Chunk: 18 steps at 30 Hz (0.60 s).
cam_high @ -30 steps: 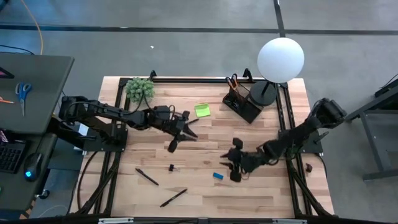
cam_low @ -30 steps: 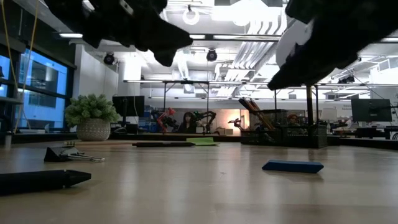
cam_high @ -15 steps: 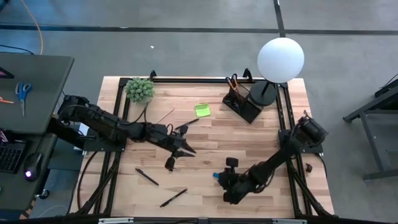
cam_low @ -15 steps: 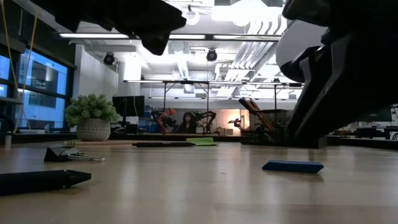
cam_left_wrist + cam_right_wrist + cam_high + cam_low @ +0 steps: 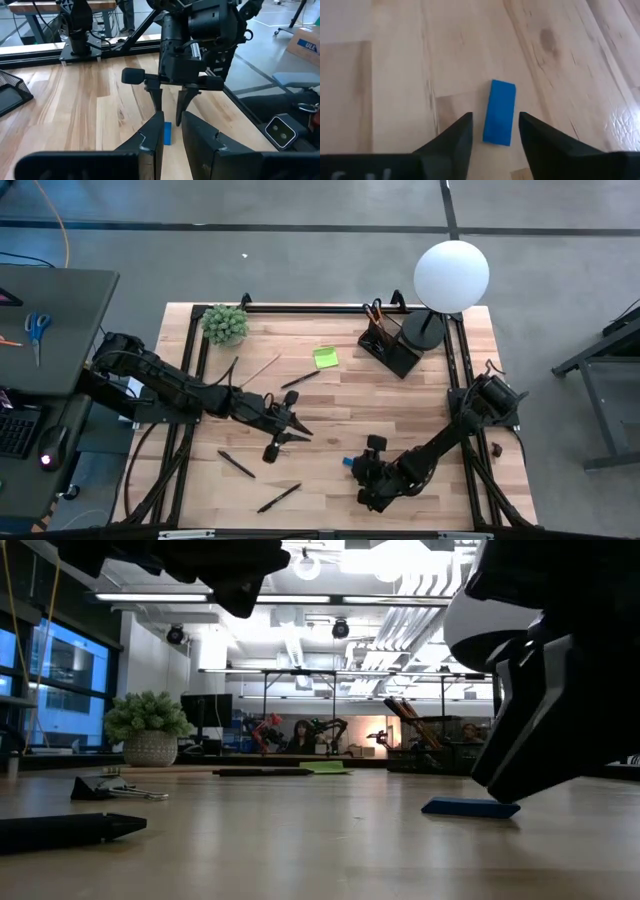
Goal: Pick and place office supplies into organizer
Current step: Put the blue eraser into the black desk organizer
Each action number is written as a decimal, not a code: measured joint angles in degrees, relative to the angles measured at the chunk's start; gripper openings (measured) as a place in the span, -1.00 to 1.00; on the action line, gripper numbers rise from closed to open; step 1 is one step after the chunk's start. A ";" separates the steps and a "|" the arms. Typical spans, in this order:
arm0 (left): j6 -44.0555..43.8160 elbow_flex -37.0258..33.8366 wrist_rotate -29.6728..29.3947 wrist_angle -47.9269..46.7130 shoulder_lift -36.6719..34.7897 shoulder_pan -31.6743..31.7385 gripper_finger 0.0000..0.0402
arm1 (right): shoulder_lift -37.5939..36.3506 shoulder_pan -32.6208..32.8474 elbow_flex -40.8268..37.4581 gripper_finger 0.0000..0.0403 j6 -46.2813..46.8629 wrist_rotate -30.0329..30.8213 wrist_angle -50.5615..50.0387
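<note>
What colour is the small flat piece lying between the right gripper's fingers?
Solid blue. The small flat piece shows best in the right wrist view, between the open right gripper's fingers.

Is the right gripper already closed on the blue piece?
No, the right gripper has its fingers open on either side of the blue piece, which lies flat on the table.

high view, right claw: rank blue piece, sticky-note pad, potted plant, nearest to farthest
From the right claw, low near the table's front edge:
1. Blue piece: right at the claw, between its open fingers in the right wrist view.
2. Sticky-note pad: toward the back, near the middle of the table.
3. Potted plant: back left corner, farthest.
</note>
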 joint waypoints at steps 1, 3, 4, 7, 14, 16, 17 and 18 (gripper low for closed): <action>-0.55 0.00 -0.05 -0.01 0.00 0.03 -0.71 | 0.00 -0.20 0.00 -0.16 0.10 -0.09 -0.02; -1.03 0.00 -0.07 -0.07 0.00 0.11 -0.71 | 0.00 -0.69 0.00 -0.04 0.25 -0.44 0.07; -1.03 0.00 -0.07 -0.16 0.00 0.11 -0.71 | 0.00 -0.84 0.00 0.02 0.15 -0.43 0.04; -1.50 0.00 -0.09 -0.26 0.00 0.11 -0.71 | -0.01 -1.18 0.00 0.14 0.04 -0.16 -0.04; -3.87 -0.08 -0.08 -0.27 0.00 0.11 -0.71 | -0.35 -1.76 -5.14 0.15 0.10 -2.61 7.33; -4.05 -0.33 -0.56 -0.29 0.00 0.11 -0.71 | -0.41 -1.72 -6.94 0.10 0.10 -2.28 10.83; -4.06 -0.45 -0.82 -0.33 0.00 0.11 -0.71 | -0.42 -1.70 -7.51 0.06 0.06 -2.19 12.04; -4.12 -0.50 -1.02 -0.37 0.00 0.11 -0.71 | -0.42 -1.70 -7.87 0.02 0.06 -2.23 12.83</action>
